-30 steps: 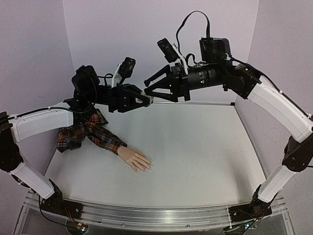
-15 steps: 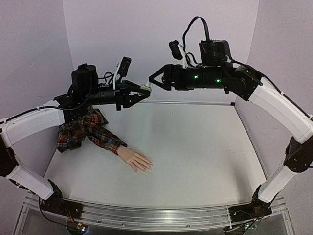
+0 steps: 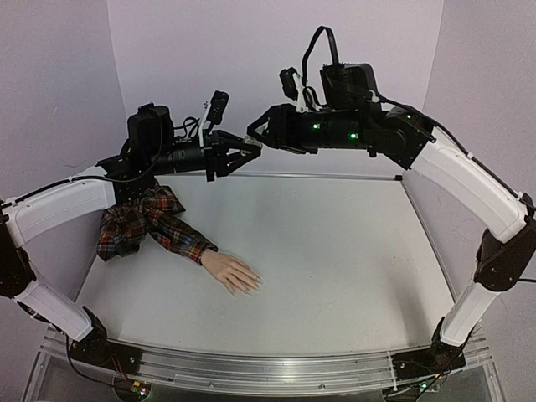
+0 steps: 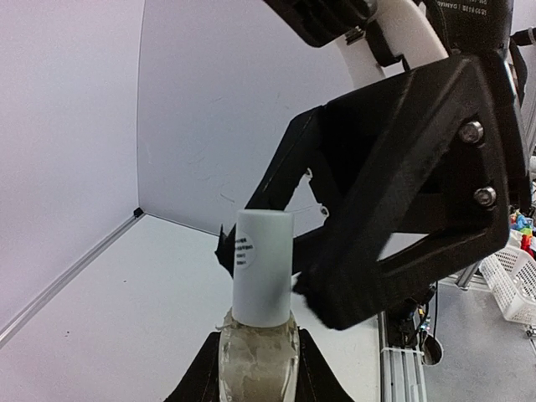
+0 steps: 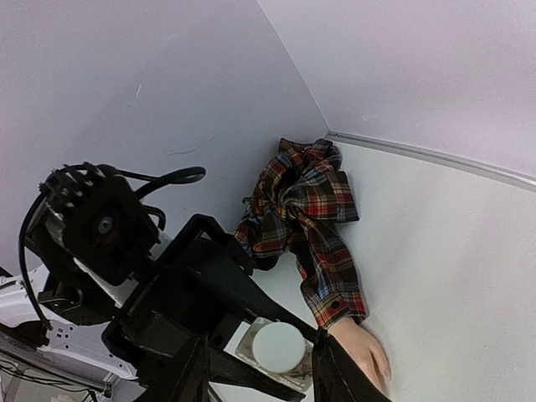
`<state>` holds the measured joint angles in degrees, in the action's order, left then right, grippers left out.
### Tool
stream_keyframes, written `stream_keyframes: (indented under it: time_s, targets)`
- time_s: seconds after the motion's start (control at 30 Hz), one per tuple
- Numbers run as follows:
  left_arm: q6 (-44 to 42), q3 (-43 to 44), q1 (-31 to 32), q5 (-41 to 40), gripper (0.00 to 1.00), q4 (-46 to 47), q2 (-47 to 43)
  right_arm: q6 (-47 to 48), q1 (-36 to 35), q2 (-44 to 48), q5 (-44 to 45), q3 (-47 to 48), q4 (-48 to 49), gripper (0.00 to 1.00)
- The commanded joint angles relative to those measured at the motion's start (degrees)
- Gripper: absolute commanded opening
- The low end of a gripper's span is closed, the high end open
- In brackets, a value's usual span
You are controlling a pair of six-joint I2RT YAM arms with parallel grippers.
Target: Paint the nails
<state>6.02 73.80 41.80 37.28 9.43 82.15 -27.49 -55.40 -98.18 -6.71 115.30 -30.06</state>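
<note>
The pale mannequin hand point(image 3: 232, 271) lies palm down on the table, its red plaid sleeve point(image 3: 149, 221) trailing to the back left. The nails point(image 3: 252, 286) at its fingertips are too small to make out. My left gripper point(image 3: 239, 152) is raised above the back of the table. In the left wrist view it point(image 4: 258, 356) is shut on the glass body of a small bottle with a white cap point(image 4: 262, 268). My right gripper point(image 3: 256, 134) faces it. In the right wrist view it point(image 5: 261, 362) is open, its fingers point(image 5: 342, 378) straddling the cap point(image 5: 278, 347). The hand point(image 5: 366, 349) is partly hidden there.
Pale walls close in the table point(image 3: 335, 251) at the back and on both sides. A metal rail point(image 3: 268, 368) runs along the near edge by the arm bases. A white basket point(image 4: 519, 285) stands beyond the table's near edge.
</note>
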Motion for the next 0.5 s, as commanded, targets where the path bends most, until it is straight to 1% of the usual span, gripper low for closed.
stream_keyframes:
  time_s: [0.0,0.1,0.27,0.47]
  targets:
    - [0.18,1.82,-0.05,-0.33,0.0,3.11,-0.61,-0.46,-0.07,-0.51,3.66,2.08,-0.88,0.4]
    - [0.56,1.48,-0.05,0.02,0.0,3.62,-0.76,-0.37,-0.11,-0.88,3.26,2.39,-0.88,0.37]
    - [2.31,0.79,-0.05,2.41,0.0,5.24,-0.98,1.46,-0.12,-1.03,1.28,3.15,-0.79,0.23]
    - [4.75,-0.29,-0.05,5.49,0.0,7.03,-2.02,5.27,-0.11,-0.82,-3.88,3.65,-0.61,0.03]
